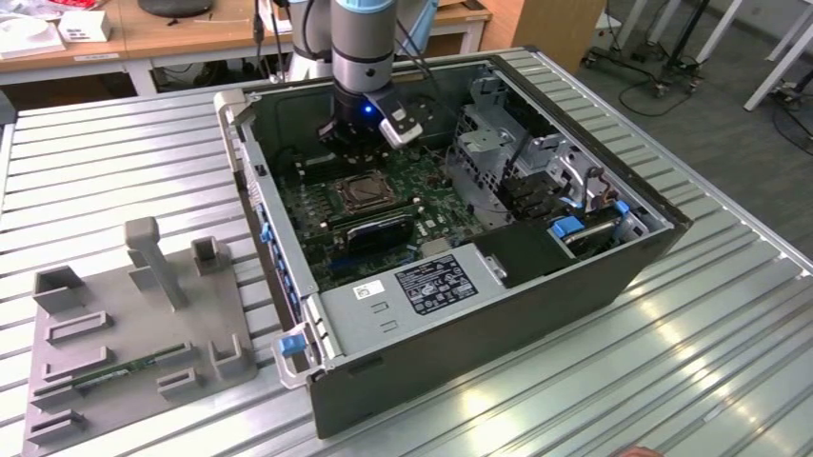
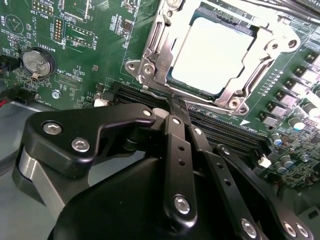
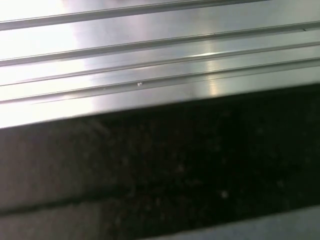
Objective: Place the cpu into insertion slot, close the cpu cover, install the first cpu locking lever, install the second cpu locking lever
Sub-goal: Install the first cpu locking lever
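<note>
The cpu (image 2: pixel 215 55) is sitting in the insertion slot (image 2: pixel 227 19), its flat face pointing up out of the open case. Being square, it is offering no long axis, and its edges are running in line with the socket's. Its top is showing as a smooth, pale silver-grey metal plate. The cpu cover (image 2: pixel 227 97), a thin bright steel frame with a large window, is lying down around the chip, framing it on all sides. The hand (image 2: pixel 176 102) is hovering just beside one corner of that frame, its black fingers (image 2: pixel 172 145) drawn together with nothing visible between them (contact with the frame cannot be told). Long black memory slots (image 2: pixel 225 130) are running beneath the fingertips, across the green board (image 2: pixel 90 45), where a round coin battery (image 2: pixel 36 62) is gleaming. In the exterior view the computer case (image 1: pixel 508 286) is lying on the ribbed metal table (image 1: pixel 711 381), and a grey fixture tray (image 1: pixel 128 324) is resting toward the exterior view's left.
</note>
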